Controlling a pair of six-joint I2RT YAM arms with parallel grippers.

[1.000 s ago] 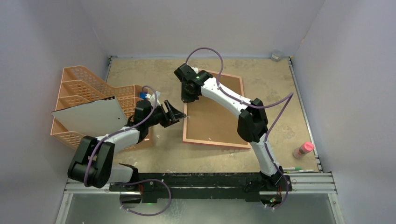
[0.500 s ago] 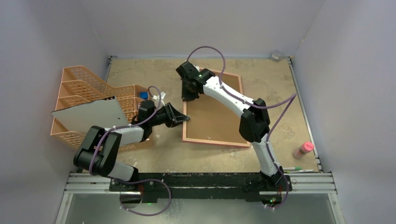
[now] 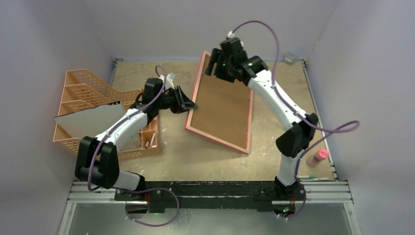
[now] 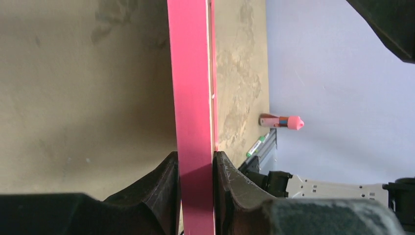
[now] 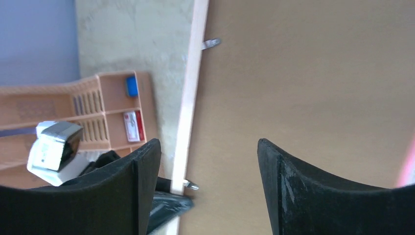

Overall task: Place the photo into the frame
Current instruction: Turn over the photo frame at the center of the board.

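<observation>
Now | thin pink-red frame (image 4: 193,73) is being held tilted, pinched by left hand (image 4: 195,161) | right hand (image 5: 209,147) open | next, likely: lifting the frame and turning it upright.

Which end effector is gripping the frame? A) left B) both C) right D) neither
A: the left end effector pinches the frame by its pink edge; the right end effector is open, holding nothing.
</observation>
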